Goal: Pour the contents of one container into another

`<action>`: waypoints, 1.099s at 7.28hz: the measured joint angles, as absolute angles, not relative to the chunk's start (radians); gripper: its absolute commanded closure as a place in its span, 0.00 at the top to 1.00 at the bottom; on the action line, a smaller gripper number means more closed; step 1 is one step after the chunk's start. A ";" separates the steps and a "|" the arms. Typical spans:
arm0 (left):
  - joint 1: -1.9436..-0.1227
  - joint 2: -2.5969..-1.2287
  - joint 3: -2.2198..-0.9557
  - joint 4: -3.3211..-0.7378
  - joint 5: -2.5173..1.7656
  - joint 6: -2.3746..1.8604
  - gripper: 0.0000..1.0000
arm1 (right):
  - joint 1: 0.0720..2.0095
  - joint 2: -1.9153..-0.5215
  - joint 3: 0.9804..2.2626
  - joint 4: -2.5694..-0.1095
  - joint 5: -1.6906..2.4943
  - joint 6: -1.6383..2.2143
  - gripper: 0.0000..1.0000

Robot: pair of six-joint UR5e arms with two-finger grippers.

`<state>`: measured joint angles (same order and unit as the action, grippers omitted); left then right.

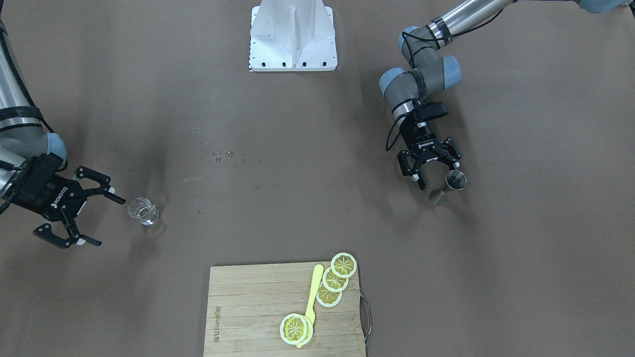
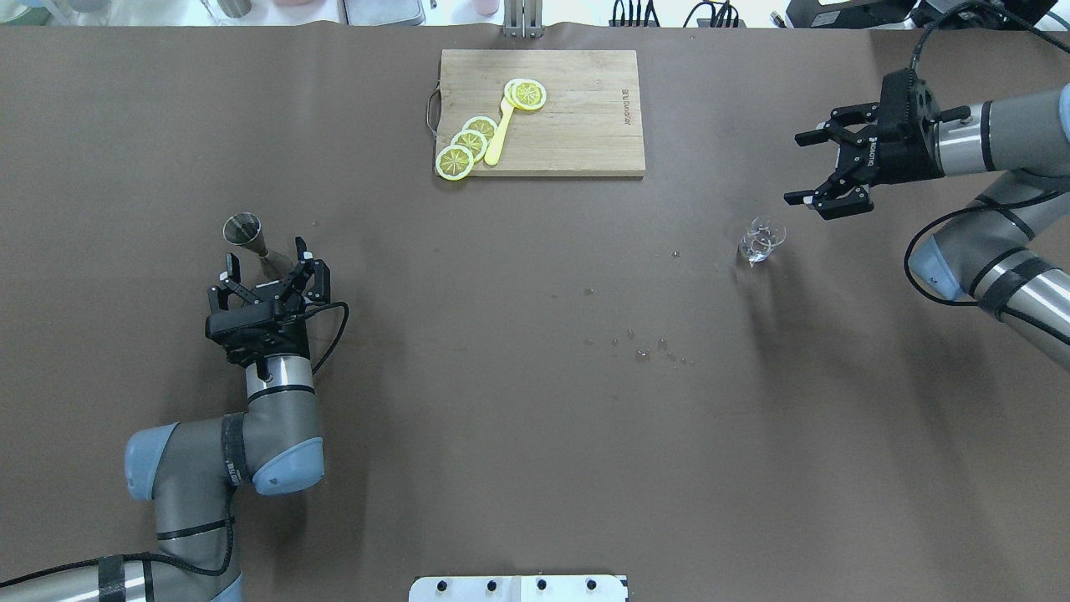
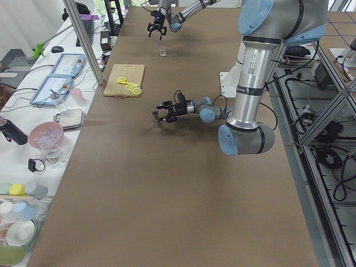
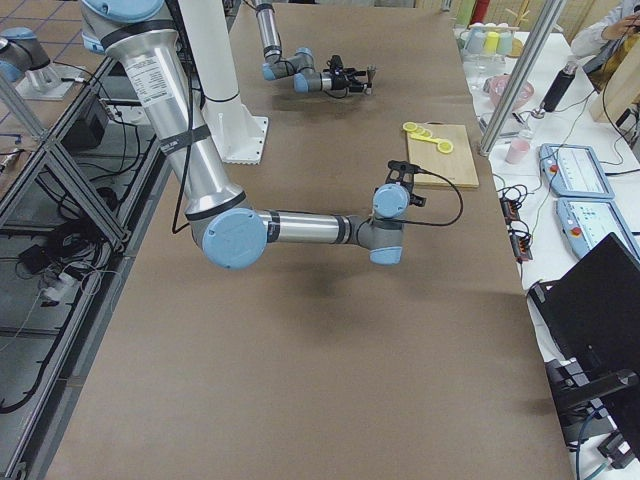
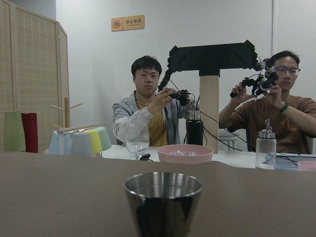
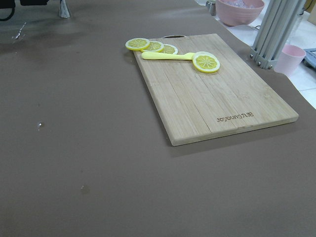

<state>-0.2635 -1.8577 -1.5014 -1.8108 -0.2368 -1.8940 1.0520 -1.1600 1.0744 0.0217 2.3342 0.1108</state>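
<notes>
The steel jigger stands upright on the brown table at the left of the overhead view. My left gripper is low and open, and the jigger's upper half is right at its fingertips without being clamped. The left wrist view shows the jigger close and centred. The clear glass cup stands alone far to the right, holding a little liquid. My right gripper hovers open just beyond and to the right of the cup, not touching it. From the front, the cup sits a short way off the open right gripper.
A wooden cutting board with several lemon slices and a yellow utensil lies at the table's far edge. Small water drops dot the middle of the table. The robot's white base stands at the near edge.
</notes>
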 measured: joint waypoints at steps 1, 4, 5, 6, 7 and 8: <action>-0.245 -1.824 -1.548 -1.791 -0.222 -1.893 0.99 | 1.060 -1.160 1.086 -0.033 2.333 0.106 1.00; -0.186 -1.685 -1.707 -1.748 -0.182 -1.893 0.99 | 1.087 -1.157 1.131 -0.290 2.333 0.101 1.00; -0.177 -1.662 -1.751 -1.744 -0.174 -1.890 0.99 | 1.103 -1.160 1.151 -0.377 2.339 0.102 1.00; -0.172 -1.645 -1.802 -1.743 -0.171 -1.878 0.99 | 1.114 -1.162 1.166 -0.467 2.350 0.102 1.00; -0.170 -1.630 -1.856 -1.744 -0.174 -1.838 0.99 | 1.130 -1.160 1.174 -0.570 2.370 0.103 1.00; -0.169 -1.620 -1.911 -1.748 -0.192 -1.775 0.99 | 1.151 -1.157 1.181 -0.692 2.394 0.103 1.00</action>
<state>-0.1694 -1.6204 -1.9105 -1.7475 -0.1924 -1.7751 1.1507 -1.1572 1.1813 -0.6924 2.3935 0.1034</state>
